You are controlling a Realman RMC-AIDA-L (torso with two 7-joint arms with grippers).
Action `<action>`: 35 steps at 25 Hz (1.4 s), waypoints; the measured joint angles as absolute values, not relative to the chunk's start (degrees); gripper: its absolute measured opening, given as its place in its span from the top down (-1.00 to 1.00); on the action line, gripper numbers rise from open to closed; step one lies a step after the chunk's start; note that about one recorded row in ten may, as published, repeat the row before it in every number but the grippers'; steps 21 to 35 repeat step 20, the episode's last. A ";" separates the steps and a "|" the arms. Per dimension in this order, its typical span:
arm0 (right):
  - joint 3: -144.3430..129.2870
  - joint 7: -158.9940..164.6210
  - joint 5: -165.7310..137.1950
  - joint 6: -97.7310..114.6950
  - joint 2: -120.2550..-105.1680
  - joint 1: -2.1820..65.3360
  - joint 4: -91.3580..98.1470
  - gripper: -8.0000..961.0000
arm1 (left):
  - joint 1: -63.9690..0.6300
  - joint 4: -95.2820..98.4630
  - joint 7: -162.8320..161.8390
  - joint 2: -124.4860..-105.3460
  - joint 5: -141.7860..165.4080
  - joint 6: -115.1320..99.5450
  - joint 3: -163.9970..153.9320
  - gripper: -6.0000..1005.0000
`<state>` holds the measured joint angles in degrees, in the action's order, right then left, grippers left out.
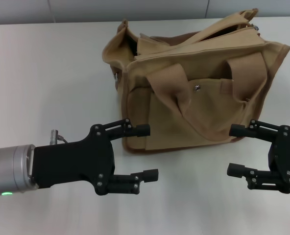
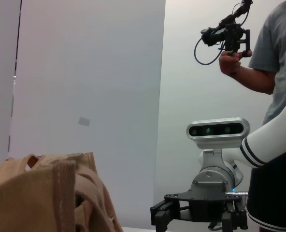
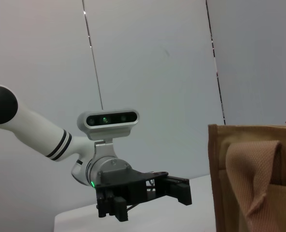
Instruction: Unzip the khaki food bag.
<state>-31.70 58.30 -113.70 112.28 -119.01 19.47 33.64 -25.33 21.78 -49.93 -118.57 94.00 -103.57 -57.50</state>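
Left gripper (image 1: 144,152): low over the white table (image 1: 47,68), near the front-left corner of the bag; fingers spread wide, holding nothing.

Khaki food bag (image 1: 194,93): stands at mid-table, slightly toward the far side, between and beyond the two grippers. Canvas, soft-sided, two webbing handles (image 1: 177,85) slumped across the front pocket, a small snap (image 1: 197,88) on the pocket flap. The top edges gape apart along the far side, with a dark gap showing at the left end; the zip appears at least partly undone, though teeth and slider cannot be made out. Whether any length is left to run cannot be told.

Right gripper (image 1: 238,151): low, near the bag's front-right corner; fingers likewise parted, empty.
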 joint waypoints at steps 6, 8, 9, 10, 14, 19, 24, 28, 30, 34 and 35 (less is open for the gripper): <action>-31.57 58.33 -113.40 112.29 -119.00 19.11 33.48 -0.66 | -24.67 21.80 -49.73 -118.57 93.68 -103.78 -57.17 -0.69; -31.47 58.33 -113.36 112.30 -119.03 18.94 33.37 -0.66 | -24.41 21.80 -49.71 -118.57 93.64 -103.85 -56.87 -0.69; -31.47 58.33 -113.36 112.30 -119.03 18.94 33.37 -0.66 | -24.34 21.80 -49.71 -118.57 93.64 -103.85 -56.86 -0.69; -31.33 58.25 -113.31 112.31 -119.07 18.66 33.33 -0.66 | -24.29 21.80 -49.70 -118.56 93.64 -103.85 -56.85 -0.69; -31.26 58.00 -113.28 112.32 -119.10 18.33 33.31 -0.66 | -23.99 21.80 -49.55 -118.56 93.64 -103.78 -56.83 -0.69; -30.73 57.86 -113.28 112.32 -119.12 18.11 33.30 -0.66 | -23.55 21.75 -48.87 -118.63 93.56 -103.90 -56.72 -0.69; -30.67 57.83 -113.28 112.32 -119.15 18.09 33.31 -0.66 | -23.49 21.74 -48.85 -118.63 93.47 -103.91 -56.71 -0.69; -30.67 57.83 -113.28 112.32 -119.15 18.09 33.31 -0.66 | -23.49 21.74 -48.85 -118.63 93.47 -103.91 -56.71 -0.69; -30.67 57.83 -113.28 112.32 -119.15 18.09 33.31 -0.66 | -23.49 21.74 -48.85 -118.63 93.47 -103.91 -56.71 -0.69; -30.67 57.83 -113.28 112.32 -119.15 18.09 33.31 -0.66 | -23.49 21.74 -48.85 -118.63 93.47 -103.91 -56.71 -0.69; -30.67 57.83 -113.28 112.32 -119.15 18.09 33.31 -0.66 | -23.49 21.74 -48.85 -118.63 93.47 -103.91 -56.71 -0.69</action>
